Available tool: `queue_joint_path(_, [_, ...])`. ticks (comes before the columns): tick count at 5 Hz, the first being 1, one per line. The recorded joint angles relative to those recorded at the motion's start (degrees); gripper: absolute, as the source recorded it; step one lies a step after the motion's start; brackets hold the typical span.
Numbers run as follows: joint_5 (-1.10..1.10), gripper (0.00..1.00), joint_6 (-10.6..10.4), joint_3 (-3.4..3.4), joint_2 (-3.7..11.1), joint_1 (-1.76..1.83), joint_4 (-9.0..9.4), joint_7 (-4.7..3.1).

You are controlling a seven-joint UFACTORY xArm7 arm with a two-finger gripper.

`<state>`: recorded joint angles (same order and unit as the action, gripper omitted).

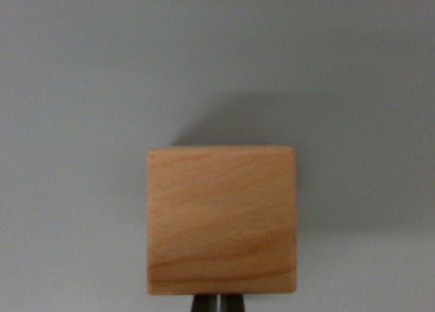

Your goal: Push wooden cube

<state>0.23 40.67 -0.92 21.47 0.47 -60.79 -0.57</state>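
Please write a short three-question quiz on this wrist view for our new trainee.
1. True or false: the wooden cube lies on a plain grey surface.
2. Where do the gripper tips show? A) at the bottom edge, right under the cube B) at the top edge C) at the wrist view's left
3. Fill in: the cube's shadow falls toward the upper ____ of the wrist view.

Key
1. True.
2. A; the two tips sit close together with only a thin line between them.
3. Right.
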Motion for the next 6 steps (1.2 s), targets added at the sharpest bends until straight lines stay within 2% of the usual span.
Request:
queue_joint_path(1, [0.0,1.0,0.0,0.0,0.0,0.0,0.0,0.0])
queue_joint_path(2, [0.03,1.0,0.94,0.01,1.73,-0.01,-2.67,-0.01])
queue_joint_path(3, [0.03,1.0,0.94,0.01,1.73,-0.01,-2.67,-0.01])
queue_joint_path(4, [0.06,1.0,1.85,0.03,3.4,-0.03,-5.25,-0.02])
queue_joint_path(5, [0.06,1.0,1.85,0.03,3.4,-0.03,-5.25,-0.02])
queue_joint_path(6, [0.08,1.0,2.71,0.04,4.97,-0.04,-7.68,-0.03])
